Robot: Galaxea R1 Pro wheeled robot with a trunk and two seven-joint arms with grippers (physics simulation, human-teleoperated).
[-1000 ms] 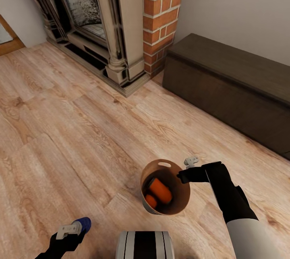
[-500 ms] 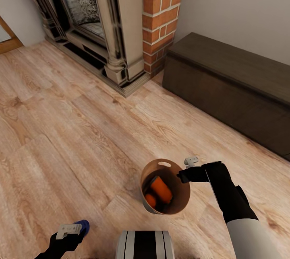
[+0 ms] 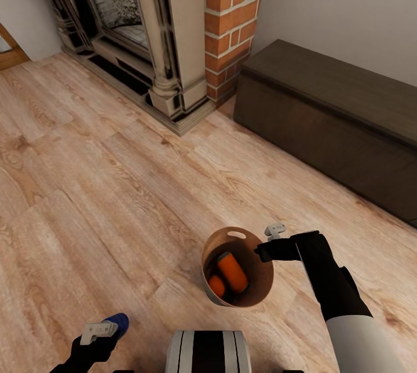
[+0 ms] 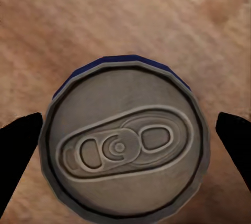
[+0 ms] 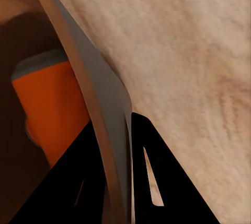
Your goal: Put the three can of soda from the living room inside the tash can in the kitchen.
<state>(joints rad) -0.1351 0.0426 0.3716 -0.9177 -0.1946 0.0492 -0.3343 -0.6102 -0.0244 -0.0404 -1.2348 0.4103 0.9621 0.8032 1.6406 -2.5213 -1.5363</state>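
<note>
Over a pale wood floor [image 3: 104, 187], a small round pail [image 3: 263, 292] is held up at the near right by the right tool [image 3: 267, 244]. Its rim is pinched between the two dark fingers [image 5: 151, 182], one inside the wall and one outside, as seen from the right wrist. The pail is grey outside and tan-brown inside, with an oval slot near the far rim. Two orange cans are seen lying in it: a larger-looking one [image 3: 233, 272] tilted across the middle and another [image 3: 217, 285] just beside it, lower and to the left. One orange can [image 5: 49, 109] is also seen close against the inner wall from the right wrist.

At the near left, a blue can [image 3: 119, 323] is held by the left tool [image 3: 101, 329]. From the left wrist, the can's grey top [image 4: 125, 143] with its pull tab faces the camera, with a blue edge showing behind it. A dark fingertip [image 4: 18, 145] is seen at each side of the can; whether they press on it cannot be told from that view.

Far off, a fireplace [image 3: 116, 19] with a pale carved surround is set at the left, a red brick chimney [image 3: 231, 19] stands beside it, and a dark low bench [image 3: 336, 124] runs along the grey wall [image 3: 347, 8] at the right. The robot's striped trunk [image 3: 208, 353] is seen at the near edge.
</note>
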